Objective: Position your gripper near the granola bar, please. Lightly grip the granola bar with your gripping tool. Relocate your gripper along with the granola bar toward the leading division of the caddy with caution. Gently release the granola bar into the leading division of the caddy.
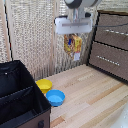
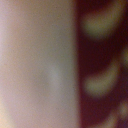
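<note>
In the exterior view my gripper (image 1: 73, 34) hangs high near the top centre, in front of the woven screen. It is shut on the granola bar (image 1: 73, 44), a red and yellow-orange box that hangs upright below the white tool head, well above the table. The black caddy (image 1: 35, 88) stands at the exterior view's lower left, far below and to the left of the gripper. A fabric divider (image 1: 17, 92) splits it into a farther and a nearer compartment (image 1: 22, 107). The wrist view is blurred, its right half filled by a dark red printed surface (image 2: 102, 65), likely the bar.
A yellow bowl (image 1: 44, 85) and a blue bowl (image 1: 55, 97) sit on the wooden table (image 1: 95, 100) just right of the caddy. A brown drawer cabinet (image 1: 111, 45) stands at the exterior view's right. A woven screen (image 1: 30, 35) stands behind.
</note>
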